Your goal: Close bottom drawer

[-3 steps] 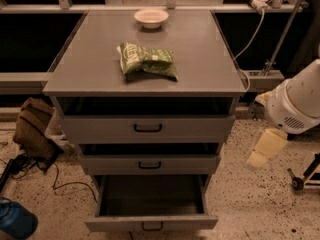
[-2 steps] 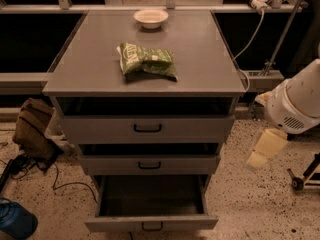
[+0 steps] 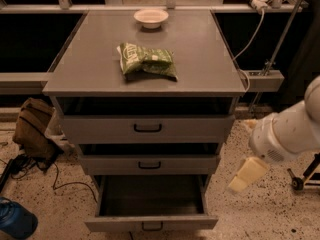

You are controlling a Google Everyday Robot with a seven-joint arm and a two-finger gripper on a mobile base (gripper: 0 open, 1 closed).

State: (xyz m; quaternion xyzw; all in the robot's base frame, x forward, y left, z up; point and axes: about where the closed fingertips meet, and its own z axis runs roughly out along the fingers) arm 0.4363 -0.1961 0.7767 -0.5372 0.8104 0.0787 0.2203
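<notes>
One of three, the bottom drawer (image 3: 150,204) stands pulled far out near the floor. The gripper (image 3: 248,173) hangs to its right, apart, probably lining up a push; whether it's open I cannot tell.

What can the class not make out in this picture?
Camera view:
- Top drawer: inside hidden under the cabinet top.
- Middle drawer: inside hidden by the top drawer.
- Claw, right of the bottom drawer: its arm cut off by the right edge.
</notes>
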